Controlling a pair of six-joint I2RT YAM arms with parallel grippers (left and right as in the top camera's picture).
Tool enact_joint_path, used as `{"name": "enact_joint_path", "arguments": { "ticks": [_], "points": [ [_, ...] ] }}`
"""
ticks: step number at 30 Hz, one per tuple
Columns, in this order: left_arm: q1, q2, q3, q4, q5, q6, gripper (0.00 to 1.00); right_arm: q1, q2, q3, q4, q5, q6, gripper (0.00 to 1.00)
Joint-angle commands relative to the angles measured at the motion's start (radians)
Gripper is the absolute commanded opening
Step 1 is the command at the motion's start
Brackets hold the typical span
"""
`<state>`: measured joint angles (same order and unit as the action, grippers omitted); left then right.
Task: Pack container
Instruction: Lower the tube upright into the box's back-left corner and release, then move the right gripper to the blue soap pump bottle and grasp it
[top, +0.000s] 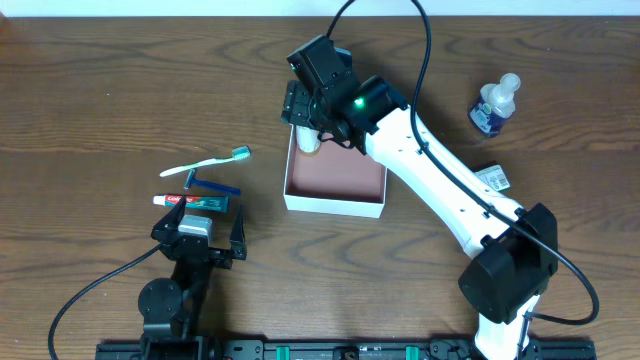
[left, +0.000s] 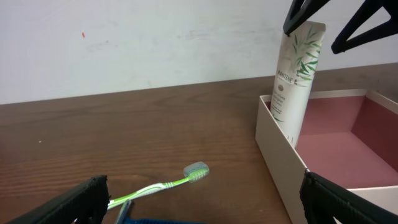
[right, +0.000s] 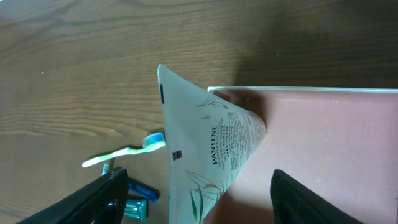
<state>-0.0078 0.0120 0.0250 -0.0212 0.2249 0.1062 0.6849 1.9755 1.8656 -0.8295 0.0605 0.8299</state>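
Over the box's far-left corner, right gripper (right: 199, 180) hangs with jaws apart on either side of the shampoo tube (left: 298, 81); no clamping visible. Tube stands cap-down inside the box (top: 333, 205), leaning against that corner, crimped end up. It is the only item inside; the rest of the pink floor is bare. Judged progress: first item placed, most of the packing left. Left of the box, on the desk: toothbrush (top: 205, 163), blue razor (top: 218, 186), toothpaste (top: 195, 201). Left gripper (top: 202, 218) hangs well above the desk, near the toothpaste only as seen from overhead, jaws wide, holding nothing. Right of the box: small bottle (top: 493, 108) well apart, flat packet (top: 493, 178) nearer.
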Motion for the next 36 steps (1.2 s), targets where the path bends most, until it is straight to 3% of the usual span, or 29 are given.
{"name": "enact_joint_path", "arguments": {
  "ticks": [1,8,11,18,25,36],
  "points": [
    [-0.003,-0.001,-0.021,-0.03,0.002,0.009,0.98,0.01,-0.06,0.029,-0.001,0.011,-0.063,0.75],
    [-0.003,-0.001,-0.021,-0.03,0.002,0.009,0.98,-0.016,-0.177,0.054,-0.021,0.026,-0.187,0.77],
    [-0.003,-0.001,-0.021,-0.03,0.002,0.009,0.98,-0.052,-0.256,0.054,-0.078,0.095,-0.249,0.83],
    [-0.003,-0.001,-0.021,-0.03,0.002,0.009,0.98,-0.256,-0.387,0.054,-0.216,0.236,-0.371,0.94],
    [-0.003,-0.001,-0.021,-0.03,0.002,0.009,0.98,-0.483,-0.35,0.051,-0.22,0.243,-0.511,0.97],
    [-0.003,-0.001,-0.021,-0.03,0.002,0.009,0.98,-0.686,-0.145,0.051,-0.206,0.203,-0.532,0.93]
  ]
}}
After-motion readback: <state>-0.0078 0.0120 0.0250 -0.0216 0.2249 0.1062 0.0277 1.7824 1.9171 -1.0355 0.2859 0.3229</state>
